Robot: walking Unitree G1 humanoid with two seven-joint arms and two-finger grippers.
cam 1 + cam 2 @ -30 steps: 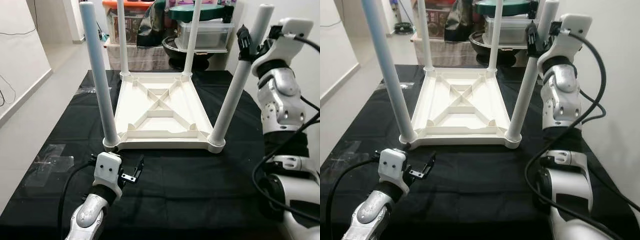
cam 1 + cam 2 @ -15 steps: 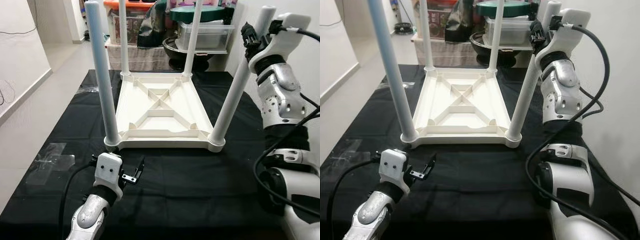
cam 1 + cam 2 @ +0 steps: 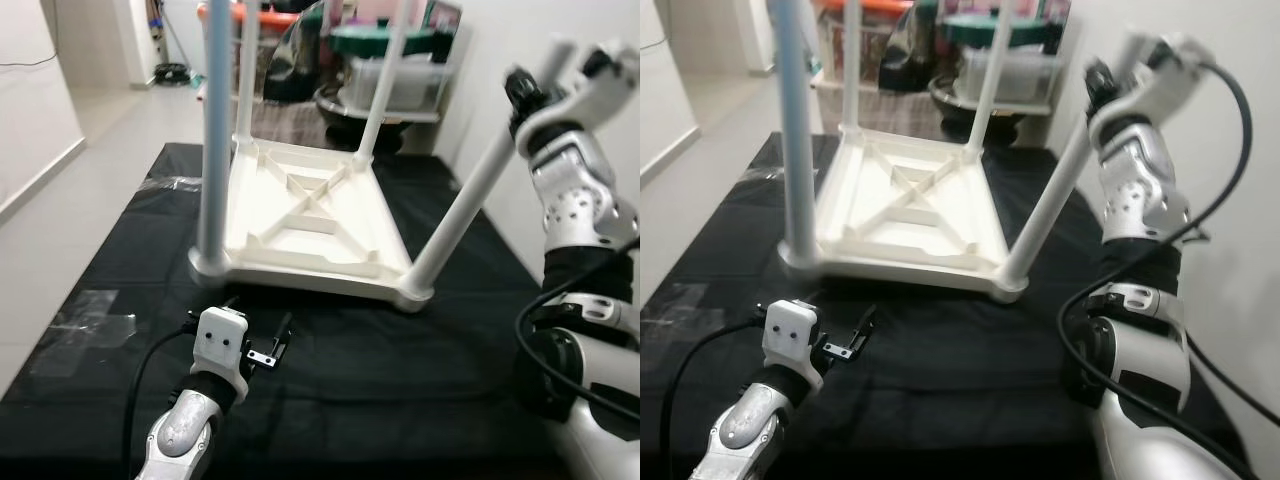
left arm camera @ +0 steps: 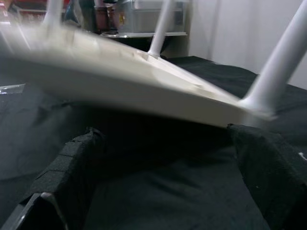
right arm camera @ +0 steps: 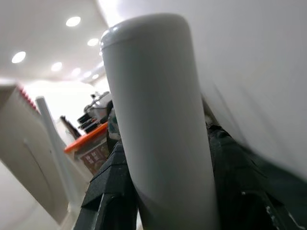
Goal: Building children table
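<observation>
We see children table [image 3: 310, 215] smeared by motion blur in left wrist view. Near-left leg [image 3: 213, 140] top cut by frame edge. Shelf clutter [image 3: 390, 60] behind worktop slightly blurred but recognisable.

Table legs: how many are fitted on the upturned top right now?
4. Near left leg at the front left corner; near right leg, gripped near its tip by the right gripper; far left leg and far right leg at the back corners.
</observation>
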